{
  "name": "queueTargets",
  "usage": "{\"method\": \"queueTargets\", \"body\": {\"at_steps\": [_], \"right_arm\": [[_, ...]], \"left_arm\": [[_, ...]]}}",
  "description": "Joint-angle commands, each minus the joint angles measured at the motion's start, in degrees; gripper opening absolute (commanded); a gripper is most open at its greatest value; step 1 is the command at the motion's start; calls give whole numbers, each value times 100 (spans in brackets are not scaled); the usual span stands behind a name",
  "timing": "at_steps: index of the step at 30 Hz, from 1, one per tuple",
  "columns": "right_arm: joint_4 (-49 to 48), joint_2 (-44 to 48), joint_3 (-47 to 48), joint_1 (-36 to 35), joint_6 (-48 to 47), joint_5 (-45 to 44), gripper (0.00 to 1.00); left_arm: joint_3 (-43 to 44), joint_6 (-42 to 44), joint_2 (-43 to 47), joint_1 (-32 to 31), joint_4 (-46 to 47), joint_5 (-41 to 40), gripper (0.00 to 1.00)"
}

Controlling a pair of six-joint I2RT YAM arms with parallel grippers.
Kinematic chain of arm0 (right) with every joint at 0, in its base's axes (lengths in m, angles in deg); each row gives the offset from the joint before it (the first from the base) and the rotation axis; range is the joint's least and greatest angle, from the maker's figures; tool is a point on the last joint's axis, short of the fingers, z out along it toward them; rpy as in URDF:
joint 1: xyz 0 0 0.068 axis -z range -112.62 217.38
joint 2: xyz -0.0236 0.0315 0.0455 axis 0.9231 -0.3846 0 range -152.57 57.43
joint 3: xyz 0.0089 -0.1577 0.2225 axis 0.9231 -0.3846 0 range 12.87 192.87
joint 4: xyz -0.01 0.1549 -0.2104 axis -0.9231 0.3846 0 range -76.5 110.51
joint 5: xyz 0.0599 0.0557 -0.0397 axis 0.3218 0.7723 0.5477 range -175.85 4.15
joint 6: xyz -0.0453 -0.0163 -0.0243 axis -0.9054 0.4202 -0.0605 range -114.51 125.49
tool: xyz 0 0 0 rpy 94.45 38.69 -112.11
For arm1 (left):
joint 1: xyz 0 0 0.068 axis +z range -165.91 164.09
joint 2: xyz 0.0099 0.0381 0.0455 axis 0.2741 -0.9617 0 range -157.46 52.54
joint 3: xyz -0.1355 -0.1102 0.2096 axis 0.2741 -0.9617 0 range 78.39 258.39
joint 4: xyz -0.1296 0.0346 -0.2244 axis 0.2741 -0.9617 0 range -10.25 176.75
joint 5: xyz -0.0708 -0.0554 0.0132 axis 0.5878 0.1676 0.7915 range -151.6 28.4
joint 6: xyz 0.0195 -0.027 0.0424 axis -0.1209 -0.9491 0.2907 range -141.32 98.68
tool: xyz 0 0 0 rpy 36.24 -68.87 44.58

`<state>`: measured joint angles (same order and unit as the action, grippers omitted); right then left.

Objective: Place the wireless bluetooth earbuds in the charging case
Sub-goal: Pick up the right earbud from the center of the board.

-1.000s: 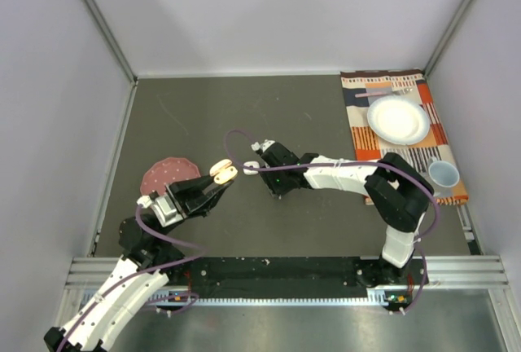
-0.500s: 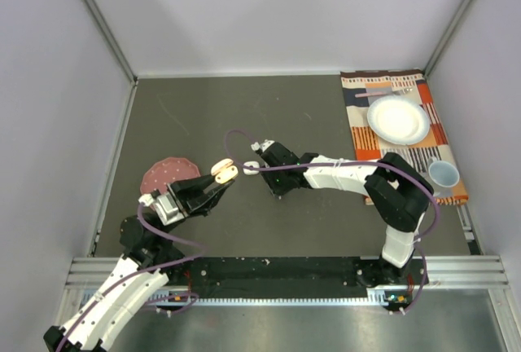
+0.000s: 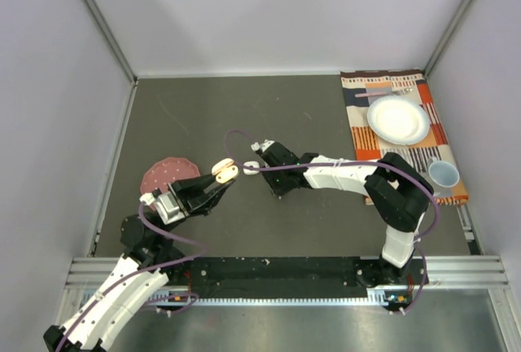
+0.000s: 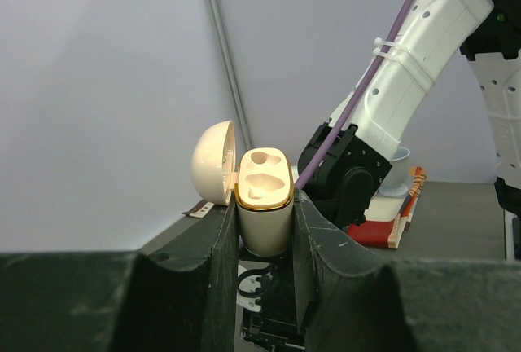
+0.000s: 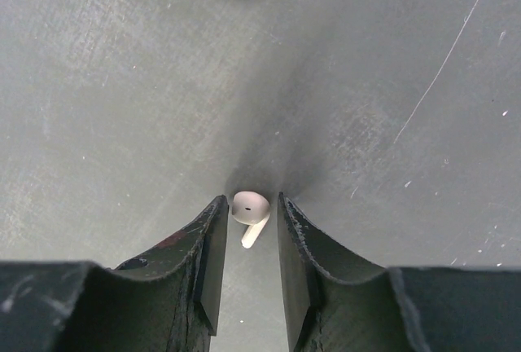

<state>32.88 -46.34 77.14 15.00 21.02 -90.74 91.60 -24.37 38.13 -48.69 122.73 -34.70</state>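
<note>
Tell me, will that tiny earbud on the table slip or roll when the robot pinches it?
Probably slippery: the earbud looks smooth and rounded, so it may squirt from the right gripper. It is tiny, so likely very light. Its stem should stop it rolling far.

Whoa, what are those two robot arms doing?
The left tool holds a peach case up in the air, lid open, both slots empty. The right tool is down at the table with one tiny earbud between its fingers. Whether it grips it yet is unclear.
</note>
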Motion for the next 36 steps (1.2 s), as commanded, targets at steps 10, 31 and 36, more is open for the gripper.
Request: {"method": "queueTargets", "body": {"at_steps": [10, 31, 36], "right_arm": [[-13, -3, 182, -71, 29, 5, 16], [-442, 962, -142, -71, 740, -899, 0], [-996, 1823, -687, -71, 1022, -1365, 0]], "left_arm": [[155, -29, -53, -18, 242, -88, 0], [155, -29, -18, -18, 189, -167, 0], [147, -20, 9, -18, 181, -228, 0]]}}
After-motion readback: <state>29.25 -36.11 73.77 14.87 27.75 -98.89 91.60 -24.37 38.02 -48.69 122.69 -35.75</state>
